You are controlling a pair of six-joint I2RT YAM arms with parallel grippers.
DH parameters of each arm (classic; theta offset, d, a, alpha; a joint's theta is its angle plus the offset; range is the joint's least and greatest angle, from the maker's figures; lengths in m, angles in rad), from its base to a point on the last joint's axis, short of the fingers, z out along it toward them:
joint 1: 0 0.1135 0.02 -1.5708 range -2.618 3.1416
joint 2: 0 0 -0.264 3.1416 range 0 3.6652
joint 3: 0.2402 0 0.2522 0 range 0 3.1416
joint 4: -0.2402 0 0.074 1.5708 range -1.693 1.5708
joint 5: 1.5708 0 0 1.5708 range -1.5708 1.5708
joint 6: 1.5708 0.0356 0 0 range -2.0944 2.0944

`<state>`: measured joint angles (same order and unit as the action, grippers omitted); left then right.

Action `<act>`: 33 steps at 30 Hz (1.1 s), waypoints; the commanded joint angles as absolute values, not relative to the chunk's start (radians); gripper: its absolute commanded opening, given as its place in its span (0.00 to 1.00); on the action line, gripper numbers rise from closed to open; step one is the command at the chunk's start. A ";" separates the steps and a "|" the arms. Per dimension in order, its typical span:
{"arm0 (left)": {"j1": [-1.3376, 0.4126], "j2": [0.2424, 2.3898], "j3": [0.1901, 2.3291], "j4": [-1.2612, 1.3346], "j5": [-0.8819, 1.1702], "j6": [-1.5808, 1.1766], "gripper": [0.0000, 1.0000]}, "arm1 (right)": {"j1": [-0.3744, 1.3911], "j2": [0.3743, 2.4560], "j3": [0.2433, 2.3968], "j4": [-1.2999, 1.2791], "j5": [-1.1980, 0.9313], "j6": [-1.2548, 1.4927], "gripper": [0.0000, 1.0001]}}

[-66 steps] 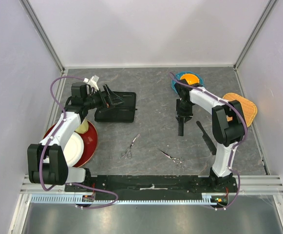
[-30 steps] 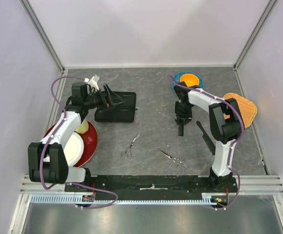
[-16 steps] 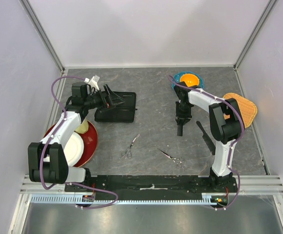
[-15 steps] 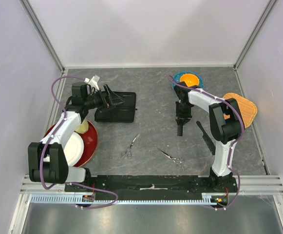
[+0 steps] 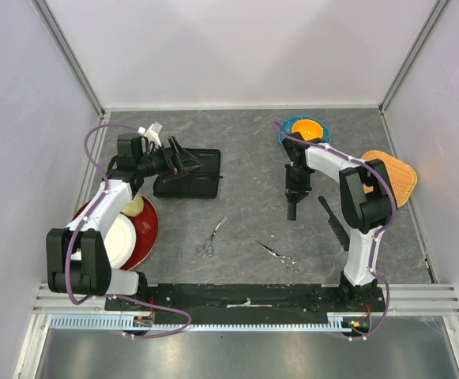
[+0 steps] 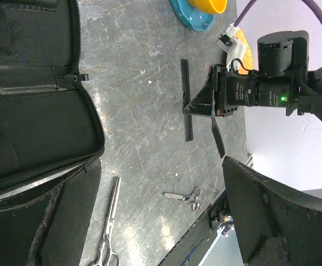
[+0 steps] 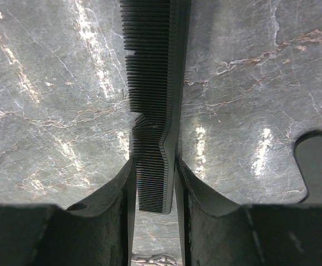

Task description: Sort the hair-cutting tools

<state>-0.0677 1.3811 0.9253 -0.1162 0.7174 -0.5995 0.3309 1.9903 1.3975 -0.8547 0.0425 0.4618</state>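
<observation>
My right gripper (image 5: 294, 192) is shut on one black comb (image 5: 292, 208) at mid-right of the table. In the right wrist view the comb (image 7: 152, 83) sits between both fingers, gripper (image 7: 154, 166). A second black comb (image 5: 334, 224) lies to its right, on the table. Thinning scissors (image 5: 211, 237) and small scissors (image 5: 280, 254) lie near the front; the left wrist view shows them too, thinning scissors (image 6: 110, 219) and small scissors (image 6: 184, 195). My left gripper (image 5: 183, 160) is open and empty, hovering over the open black case (image 5: 188, 183).
A blue plate with an orange bowl (image 5: 303, 129) sits at the back right. A yellow woven mat (image 5: 393, 175) lies at the right edge. A red plate (image 5: 146, 229) holding a white dish sits at the left. The case interior (image 6: 33, 122) fills the left part of the left wrist view.
My right gripper has moved down slightly and closed further on the comb. The left arm and the other tools have not moved.
</observation>
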 commanded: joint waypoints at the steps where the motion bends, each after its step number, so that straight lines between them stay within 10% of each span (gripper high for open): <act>1: -0.063 1.381 0.922 -0.069 0.752 -0.627 0.96 | 0.327 1.941 1.442 -0.873 0.057 0.474 0.37; 33: -0.267 1.473 0.923 0.090 0.882 -0.697 0.91 | 0.359 1.810 1.605 -0.829 -0.196 0.609 0.38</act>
<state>-0.1856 1.4471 0.8864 0.0257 0.8272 -0.6819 0.3458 1.8923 1.5574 -0.8921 -0.0898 0.5350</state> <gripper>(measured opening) 0.916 0.390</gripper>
